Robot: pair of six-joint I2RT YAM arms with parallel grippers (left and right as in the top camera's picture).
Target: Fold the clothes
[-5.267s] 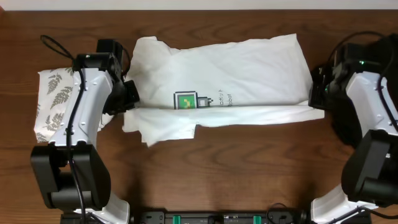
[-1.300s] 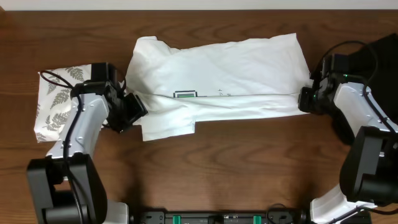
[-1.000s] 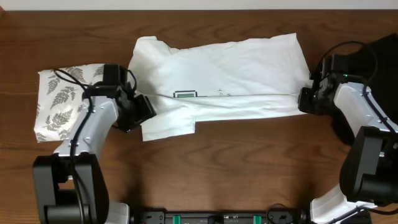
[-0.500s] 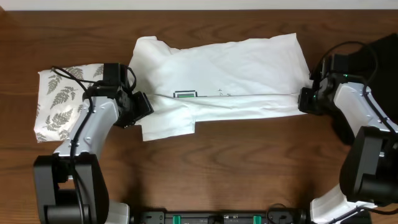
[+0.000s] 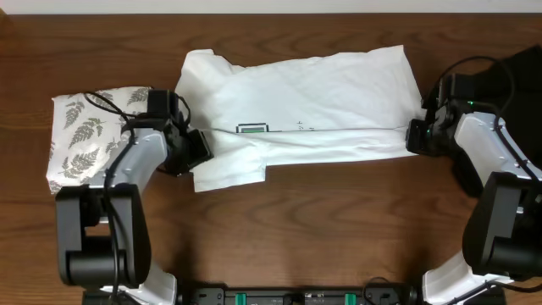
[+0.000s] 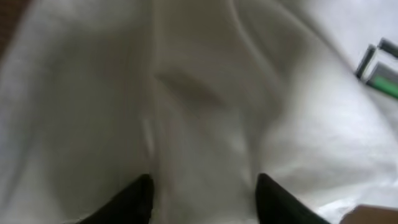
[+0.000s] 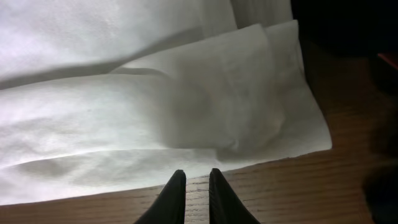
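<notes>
Overhead: the white T-shirt [image 5: 322, 93] lay across the table [image 5: 339, 220], its lower edge now folded over half the graphic [image 5: 251, 130], unlike five seconds earlier. The left gripper [image 5: 199, 146] had edged onto the sleeve, likely the next fold.

Left wrist: fingers [image 6: 140, 196] parted over fabric, nothing clamped.

Right wrist: the right gripper [image 7: 196, 186] was nearly clenched at the hem; hold unconfirmed.

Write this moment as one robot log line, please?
white T-shirt with green pixel graphic: partly folded | left end effector: open over shirt | right end effector: nearly shut at edge

Dark wood table [image 5: 339, 220]: white T-shirt [image 5: 322, 93] spread ctr, fern-print cloth [image 5: 80, 140] L, black garment [image 5: 527, 68] far R.
</notes>
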